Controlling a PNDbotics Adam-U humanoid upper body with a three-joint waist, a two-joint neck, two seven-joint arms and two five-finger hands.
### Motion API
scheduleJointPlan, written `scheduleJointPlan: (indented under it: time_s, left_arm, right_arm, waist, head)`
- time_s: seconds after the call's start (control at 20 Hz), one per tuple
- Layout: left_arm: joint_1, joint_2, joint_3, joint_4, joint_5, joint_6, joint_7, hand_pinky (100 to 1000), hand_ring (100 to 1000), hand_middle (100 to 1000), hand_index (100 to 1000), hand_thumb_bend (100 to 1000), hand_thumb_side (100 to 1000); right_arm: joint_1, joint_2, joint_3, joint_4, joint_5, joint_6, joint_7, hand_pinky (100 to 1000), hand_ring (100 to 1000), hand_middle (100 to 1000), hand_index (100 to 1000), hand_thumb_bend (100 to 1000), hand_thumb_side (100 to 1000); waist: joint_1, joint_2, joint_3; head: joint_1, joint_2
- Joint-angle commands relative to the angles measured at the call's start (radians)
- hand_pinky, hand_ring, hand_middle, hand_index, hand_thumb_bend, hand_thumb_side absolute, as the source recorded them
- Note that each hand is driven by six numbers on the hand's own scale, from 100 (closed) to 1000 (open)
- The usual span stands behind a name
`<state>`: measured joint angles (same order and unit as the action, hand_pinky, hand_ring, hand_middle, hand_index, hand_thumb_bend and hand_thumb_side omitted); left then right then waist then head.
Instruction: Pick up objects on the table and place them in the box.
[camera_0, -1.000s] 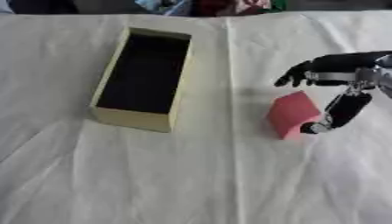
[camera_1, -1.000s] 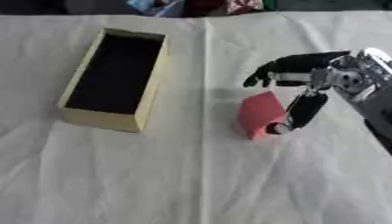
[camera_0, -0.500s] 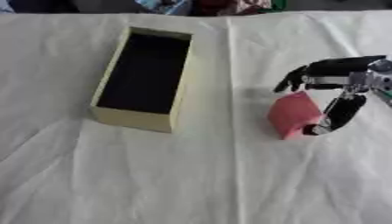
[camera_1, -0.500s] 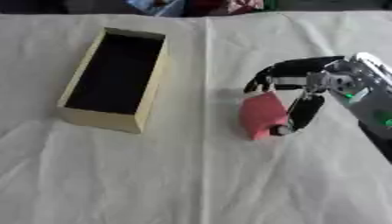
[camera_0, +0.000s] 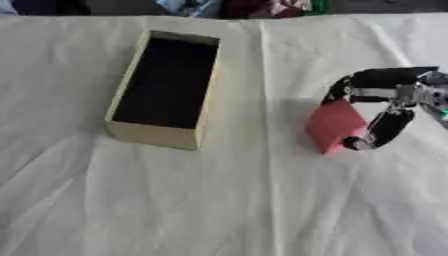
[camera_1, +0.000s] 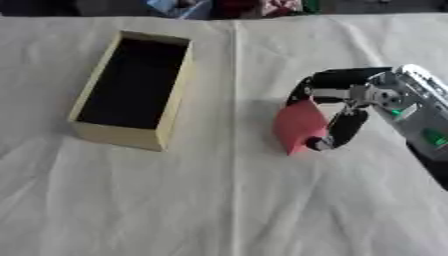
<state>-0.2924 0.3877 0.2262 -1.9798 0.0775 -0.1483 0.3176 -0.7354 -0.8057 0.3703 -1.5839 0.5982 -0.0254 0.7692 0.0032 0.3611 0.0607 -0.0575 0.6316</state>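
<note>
A red block (camera_1: 297, 126) stands tilted on the white cloth, right of the middle. My right hand (camera_1: 350, 97) comes in from the right edge and is curled round it: the fingers arch over its top far edge and the thumb presses its near right side. An open cream box (camera_0: 168, 89) with a dark, empty inside lies to the left of the block, a clear gap between them. My left hand shows in neither view.
A white wrinkled cloth (camera_0: 219, 200) covers the table. Coloured things (camera_0: 236, 7) lie along the far edge, beyond the cloth.
My right hand has closed in from the right, its fingers and thumb now wrapped tighter round the red block. The block is in about the same place but stands more tilted.
</note>
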Motion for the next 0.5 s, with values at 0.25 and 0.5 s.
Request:
scheduleJointPlan:
  time_s: [0.25,0.5]
  left_arm:
    - [-0.009,0.016,0.006,-0.02,0.005,0.0,-0.004,566,546,550,705,100,187]
    - [-0.007,0.018,0.006,-0.02,0.004,0.001,-0.006,566,546,549,704,100,188]
  right_arm:
    - [-0.01,-0.021,-0.024,-0.021,-0.016,0.019,-0.016,729,792,674,748,100,100]
    - [-0.011,-0.034,-0.061,-0.1,-0.063,0.057,-0.016,728,782,664,744,100,100]
  waist:
    - [-0.014,-0.005,0.001]
    - [-0.014,-0.012,-0.003]
  head:
    - [0.001,-0.003]
    - [0.004,-0.001]
